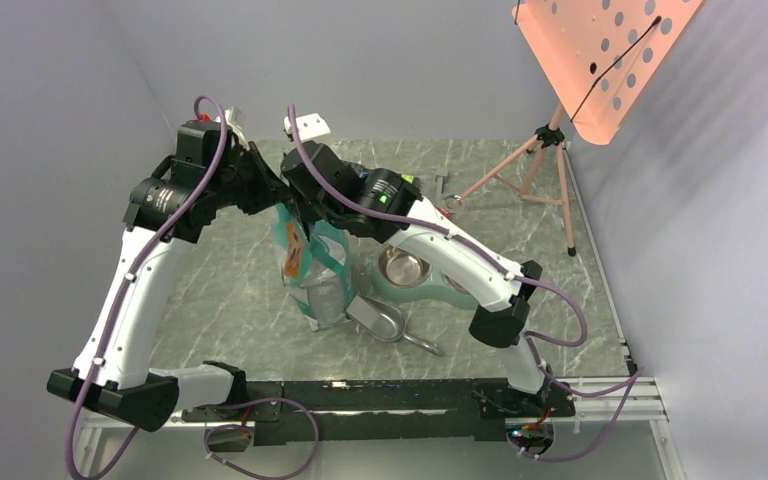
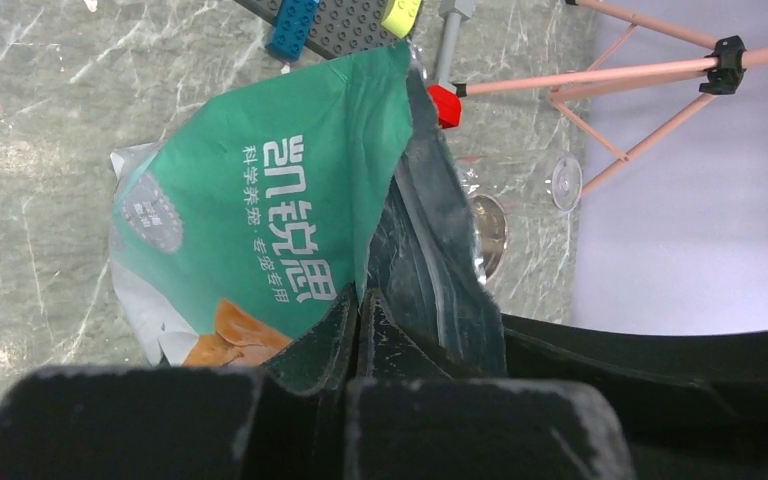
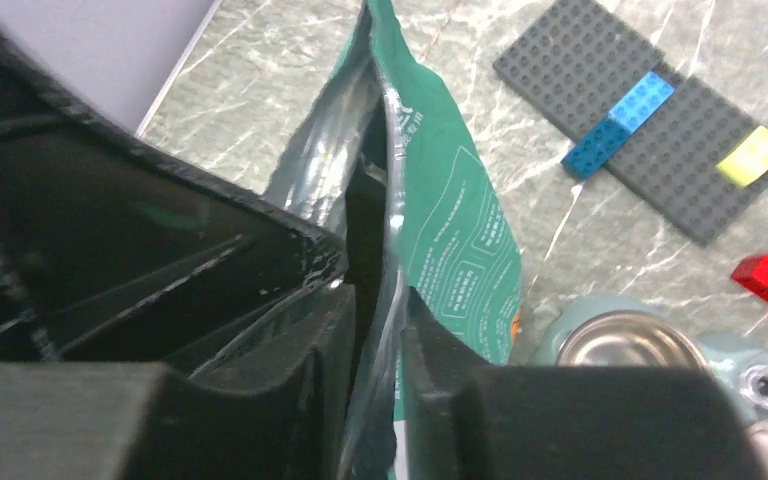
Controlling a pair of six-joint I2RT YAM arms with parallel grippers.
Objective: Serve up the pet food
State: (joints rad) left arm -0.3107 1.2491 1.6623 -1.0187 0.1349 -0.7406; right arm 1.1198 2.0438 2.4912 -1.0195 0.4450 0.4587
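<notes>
Left gripper (image 2: pixel 358 298) clamps pouch (image 2: pixel 250 190) rim; right gripper (image 3: pixel 378 300) jaws parted around opposite wall. Risk: 1-sided hold, pouch sags, pet food spills short of dish (image 1: pixel 388 292) at 3 o'clock.

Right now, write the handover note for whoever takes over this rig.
Grippers: the left gripper is shut on the top edge of the pouch. The right gripper has its jaws parted around the opposite wall.
Things: the pouch is held upright beside the bowl dish. The scoop lies on the table in front.
Done: the pouch mouth is open.
Left: no kibble shows in the visible bowl, so scooping and serving remain.
</notes>
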